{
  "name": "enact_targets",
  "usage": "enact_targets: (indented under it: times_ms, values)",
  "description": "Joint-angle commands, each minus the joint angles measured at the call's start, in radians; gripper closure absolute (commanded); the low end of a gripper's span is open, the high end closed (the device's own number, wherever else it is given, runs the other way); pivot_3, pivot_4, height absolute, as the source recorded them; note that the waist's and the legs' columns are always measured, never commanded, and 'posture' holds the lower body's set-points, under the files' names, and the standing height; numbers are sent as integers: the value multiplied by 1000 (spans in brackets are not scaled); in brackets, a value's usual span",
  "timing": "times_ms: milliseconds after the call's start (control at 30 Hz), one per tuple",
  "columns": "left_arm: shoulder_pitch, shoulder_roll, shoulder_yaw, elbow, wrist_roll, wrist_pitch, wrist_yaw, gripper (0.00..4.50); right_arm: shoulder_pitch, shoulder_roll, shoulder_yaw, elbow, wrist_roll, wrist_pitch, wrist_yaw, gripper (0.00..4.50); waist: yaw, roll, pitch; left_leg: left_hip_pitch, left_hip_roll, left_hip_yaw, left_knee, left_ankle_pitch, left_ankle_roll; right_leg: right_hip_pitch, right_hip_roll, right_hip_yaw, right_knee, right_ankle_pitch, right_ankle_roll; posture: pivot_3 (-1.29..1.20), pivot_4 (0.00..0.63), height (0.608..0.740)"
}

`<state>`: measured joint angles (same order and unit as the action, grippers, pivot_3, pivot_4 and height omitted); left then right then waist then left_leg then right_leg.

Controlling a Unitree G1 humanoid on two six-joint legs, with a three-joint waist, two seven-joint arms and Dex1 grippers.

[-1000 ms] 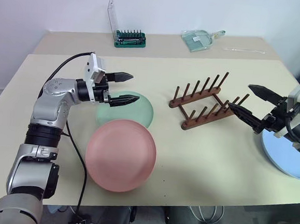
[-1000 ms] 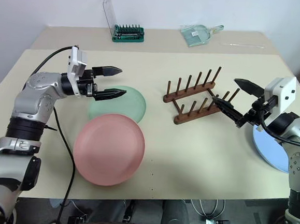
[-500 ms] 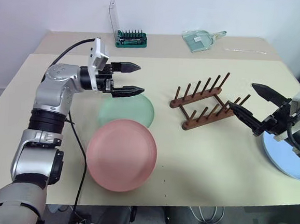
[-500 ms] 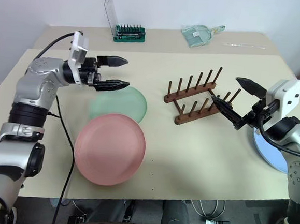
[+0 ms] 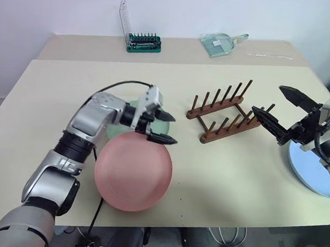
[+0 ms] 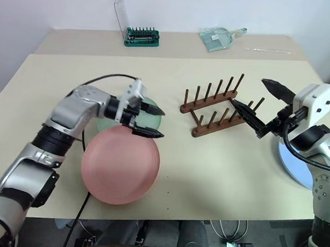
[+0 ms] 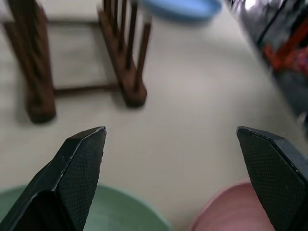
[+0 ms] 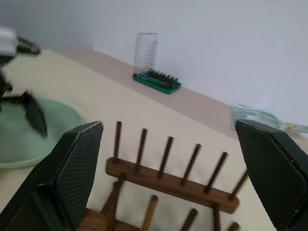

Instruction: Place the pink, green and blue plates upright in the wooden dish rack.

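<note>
Left eye view: left tool (image 5: 163, 128) over pink plate (image 5: 132, 175)

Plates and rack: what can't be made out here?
- green plate: head views, mostly hidden behind the left arm and the pink plate.
- blue plate: left eye view, cut off by the edge, partly behind the right gripper.
- wooden dish rack: left wrist view, blurred, peg tops cut off.

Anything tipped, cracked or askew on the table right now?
Nothing stands out. The dark wooden dish rack stands upright and empty; the salmon pink plate, mint green plate and light blue plate lie flat and look undamaged.
</note>
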<state>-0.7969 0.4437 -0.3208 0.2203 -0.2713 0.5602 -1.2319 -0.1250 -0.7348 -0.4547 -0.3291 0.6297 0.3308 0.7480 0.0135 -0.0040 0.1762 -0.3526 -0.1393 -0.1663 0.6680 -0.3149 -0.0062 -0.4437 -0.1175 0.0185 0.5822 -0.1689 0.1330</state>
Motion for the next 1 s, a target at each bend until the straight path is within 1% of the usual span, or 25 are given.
enact_targets:
  times_ms: [33, 200, 267, 300, 400, 467, 533, 600, 667, 767, 1000]
  values:
    - [-46, -45, 9, -96, -17, 104, 67, 0, 29, 41, -20, -41, -6, -41, -28, 39, 0, 0, 0, 0, 0, 0, 0, 0, 0, 0, 0, 0, 0, 0, 0, 0, 150, 740]
    - [-85, -108, -7, -145, -8, 263, 168, 0, 49, 64, -14, -57, -20, -57, -43, 39, 0, 0, 0, 0, -1, 0, 0, 0, 0, 0, 0, 1, 0, 0, 0, 0, 150, 740]
    - [-111, -127, -41, -151, 25, 338, 229, 0, 59, 69, -18, -55, -23, -66, -48, 39, -1, 0, 0, 1, 0, 0, 0, 0, 0, 0, 0, 1, 0, 0, 0, 0, 150, 740]
    - [-120, -133, -62, -154, 48, 349, 256, 0, 65, 71, -20, -56, -22, -70, -49, 39, 0, 0, 0, 1, 0, 0, 0, 0, 0, 0, 0, 1, 0, 0, 0, 0, 150, 740]
    - [-125, -141, -103, -190, 31, 433, 262, 0, 74, 74, -18, -56, -28, -80, -55, 39, -1, 0, 0, 1, 0, 1, 0, 0, 0, 0, 0, 1, 0, 0, 0, 0, 150, 740]
    - [-125, -147, -127, -186, 57, 419, 291, 0, 75, 76, -17, -57, -28, -83, -60, 39, -1, 0, 0, 1, 0, 1, 0, 0, 0, 0, 0, 1, 0, 0, 0, 0, 150, 740]
    - [-130, -159, -159, -155, 136, 380, 383, 0, 77, 77, -18, -62, -29, -84, -66, 39, 0, 1, 0, 1, 0, 1, 0, 0, 0, 0, 0, 1, 1, 0, 0, 0, 150, 740]
    - [-135, -209, -143, -136, 116, 444, 417, 0, 81, 79, -20, -66, -30, -84, -70, 39, 2, 0, 0, 1, 0, 1, 0, 0, 0, 1, 0, 2, 1, 0, 0, 0, 150, 740]
    - [-131, -236, -156, -131, 115, 453, 427, 0, 86, 81, -20, -66, -33, -86, -73, 39, 2, 0, 0, 1, 0, 1, 0, 0, 0, 1, 0, 2, 0, 0, 0, 0, 150, 740]
    - [-123, -262, -187, -116, 157, 454, 490, 0, 90, 82, -21, -70, -35, -86, -77, 39, 1, 0, 0, 1, -1, 1, 0, 0, 0, 1, 0, 2, 0, 0, 0, 0, 150, 740]
    - [-156, -355, -173, -11, 168, 483, 560, 0, 90, 76, -27, -75, -33, -84, -83, 39, 1, 1, 0, 1, 0, 2, 0, 0, 0, 1, 0, 2, 1, 0, 0, 0, 150, 740]
